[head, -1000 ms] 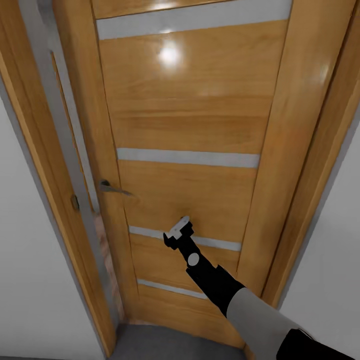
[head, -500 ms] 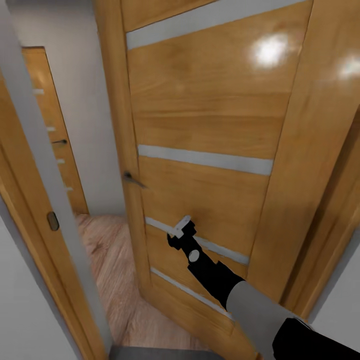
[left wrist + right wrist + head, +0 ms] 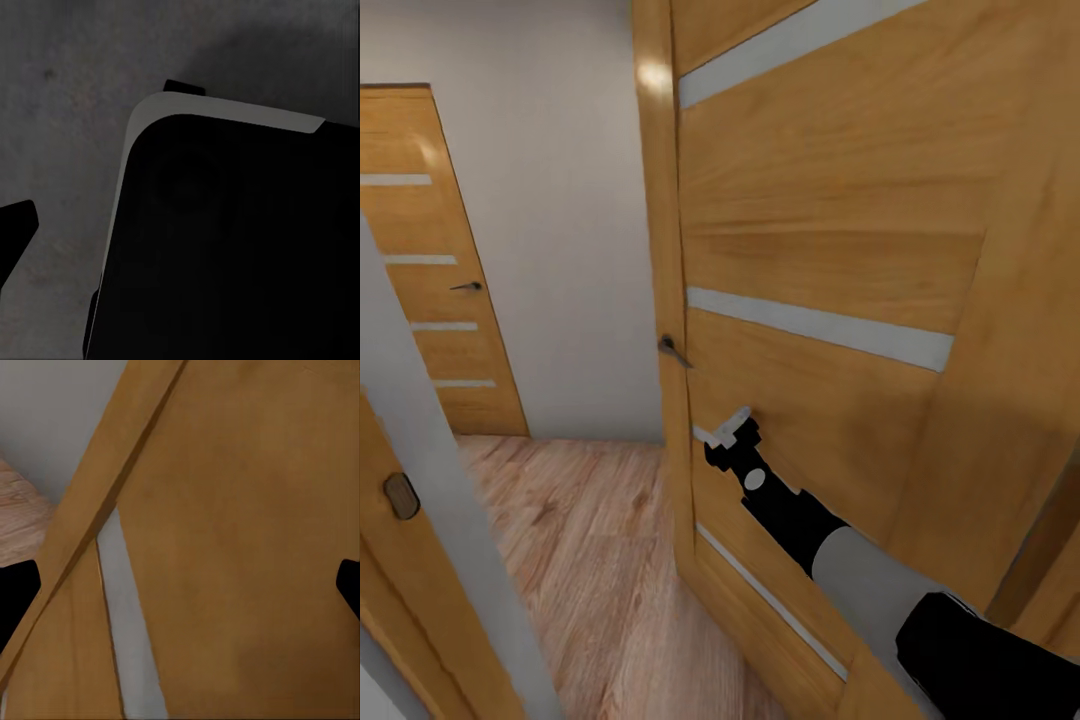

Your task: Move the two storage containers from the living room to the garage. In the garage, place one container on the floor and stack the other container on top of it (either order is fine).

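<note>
The two storage containers are out of view. My right gripper (image 3: 727, 432) is stretched forward against the lower half of a light wood door (image 3: 840, 230), just below its dark lever handle (image 3: 673, 350). In the right wrist view the door (image 3: 247, 547) is very close, with the black fingertips (image 3: 15, 592) far apart at the picture's edges, so the gripper is open and empty. The left gripper (image 3: 180, 232) hangs over dark grey floor (image 3: 67, 82) beside my own black body, open with nothing in it.
The door stands partly open on a room with a light wood plank floor (image 3: 580, 560) and a pale grey wall (image 3: 560, 200). A second, shut wood door (image 3: 430, 270) is at the back left. The door frame (image 3: 420, 500) rises close on my left.
The door has swung further open under my right gripper, showing the plank floor and the far door. The whole view has shifted as I move into the doorway.
</note>
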`<state>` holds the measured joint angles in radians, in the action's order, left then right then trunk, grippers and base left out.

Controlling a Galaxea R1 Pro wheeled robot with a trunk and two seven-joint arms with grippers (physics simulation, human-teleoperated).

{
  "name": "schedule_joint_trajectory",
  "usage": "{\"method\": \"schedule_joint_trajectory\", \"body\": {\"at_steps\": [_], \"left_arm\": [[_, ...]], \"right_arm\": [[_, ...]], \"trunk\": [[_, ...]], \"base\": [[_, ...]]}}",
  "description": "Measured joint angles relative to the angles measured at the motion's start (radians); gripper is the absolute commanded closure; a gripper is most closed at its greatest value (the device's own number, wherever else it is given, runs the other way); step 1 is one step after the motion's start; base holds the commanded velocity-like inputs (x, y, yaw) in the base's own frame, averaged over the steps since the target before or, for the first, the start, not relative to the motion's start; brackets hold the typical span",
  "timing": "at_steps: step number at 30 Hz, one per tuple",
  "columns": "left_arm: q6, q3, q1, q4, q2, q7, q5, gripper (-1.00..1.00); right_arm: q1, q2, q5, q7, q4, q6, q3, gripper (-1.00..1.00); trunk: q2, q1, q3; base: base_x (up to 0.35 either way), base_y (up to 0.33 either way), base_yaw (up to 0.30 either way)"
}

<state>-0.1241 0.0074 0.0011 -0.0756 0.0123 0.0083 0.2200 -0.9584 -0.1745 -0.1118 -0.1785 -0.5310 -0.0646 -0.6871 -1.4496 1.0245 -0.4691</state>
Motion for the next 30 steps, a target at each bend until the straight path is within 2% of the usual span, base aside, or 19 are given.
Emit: {"method": "schedule_joint_trajectory", "body": {"at_steps": [19,26,30], "left_arm": [[0.000,0.000,0.000,0.000,0.000,0.000,0.000,-1.00],[0.000,0.000,0.000,0.000,0.000,0.000,0.000,-1.00],[0.000,0.000,0.000,0.000,0.000,0.000,0.000,-1.00]], "right_arm": [[0.005,0.000,-0.001,-0.011,-0.038,-0.005,0.003,-1.00],[0.045,0.000,-0.014,-0.014,-0.038,-0.003,-0.010,-1.00],[0.049,0.000,-0.014,-0.014,-0.038,-0.005,-0.021,-1.00]], "trunk": [[0.000,0.001,0.000],[0.000,0.001,0.000],[0.000,0.001,0.000]], "base": [[0.017,0.000,0.000],[0.000,0.000,0.000],[0.000,0.000,0.000]]}}
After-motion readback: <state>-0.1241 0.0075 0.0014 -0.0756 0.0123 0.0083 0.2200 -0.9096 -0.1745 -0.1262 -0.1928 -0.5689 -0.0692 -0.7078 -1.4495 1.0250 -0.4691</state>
